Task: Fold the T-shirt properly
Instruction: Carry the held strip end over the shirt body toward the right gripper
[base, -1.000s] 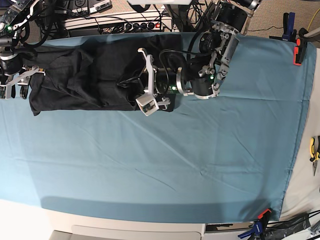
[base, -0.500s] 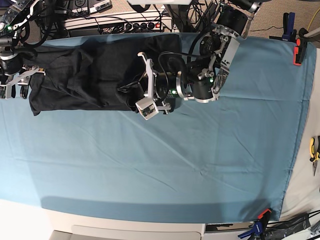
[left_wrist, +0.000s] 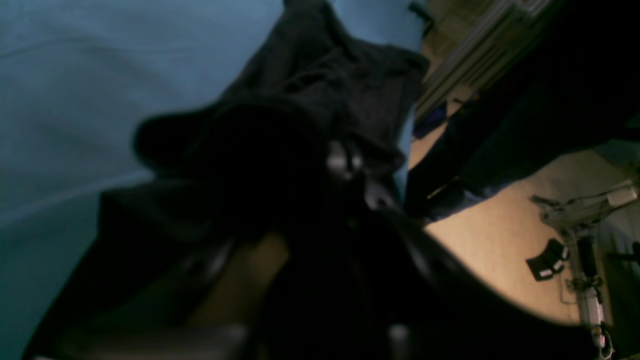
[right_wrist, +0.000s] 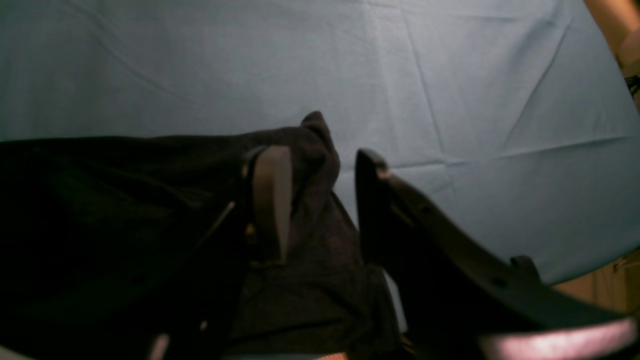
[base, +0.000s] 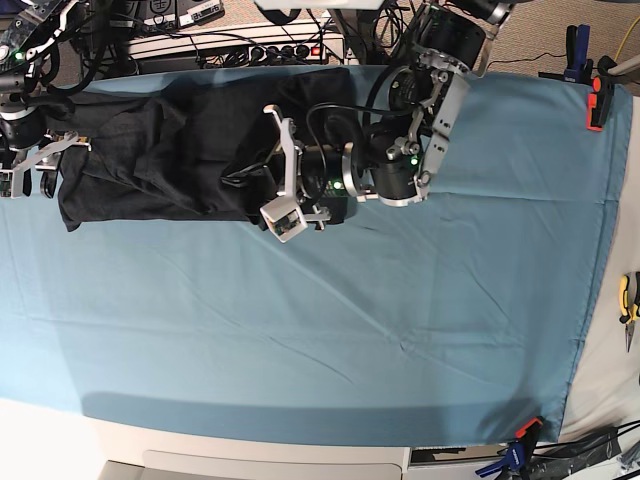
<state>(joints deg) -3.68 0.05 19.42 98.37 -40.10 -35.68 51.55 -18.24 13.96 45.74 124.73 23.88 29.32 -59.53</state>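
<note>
Cloth: teal blue table cloth (base: 350, 330) covers nearly the whole table, lightly creased, bare across its near half.
T-shirt: large black cotton T-shirt (base: 160, 150) lies bunched in a long band along the far edge of the cloth, toward the base view's left; only plain dark fabric shows.
Left gripper: left gripper (base: 238, 172) reaches sideways over the middle of the shirt. In the left wrist view its jaws are a dark blur against the fabric, so I cannot tell whether they are apart or pinching cloth.
Right gripper: right gripper (right_wrist: 315, 200) sits at the shirt's far-left end. Its jaws stand apart, one finger (right_wrist: 272, 200) lying against a raised fold of the shirt, the other finger (right_wrist: 380, 210) just beside the fabric's edge over the cloth; no pinch shows.
In the way: the left arm's silver and black forearm (base: 385, 170) and its white wrist camera housing (base: 283, 215) cover the shirt's right end in the base view.
Around: power strip and tangled cables (base: 240, 40) beyond the far edge; orange clamp (base: 597, 100) at the far right corner; blue and orange clamp (base: 520, 445) at the near right corner; yellow-handled pliers (base: 628, 300) off the cloth at right.
Only the base view: the shirt's whole outline and both arms.
Only the right wrist view: the gap between that gripper's fingers.
Only the left wrist view: beige floor and a metal stand (left_wrist: 580, 220) past the table edge.
</note>
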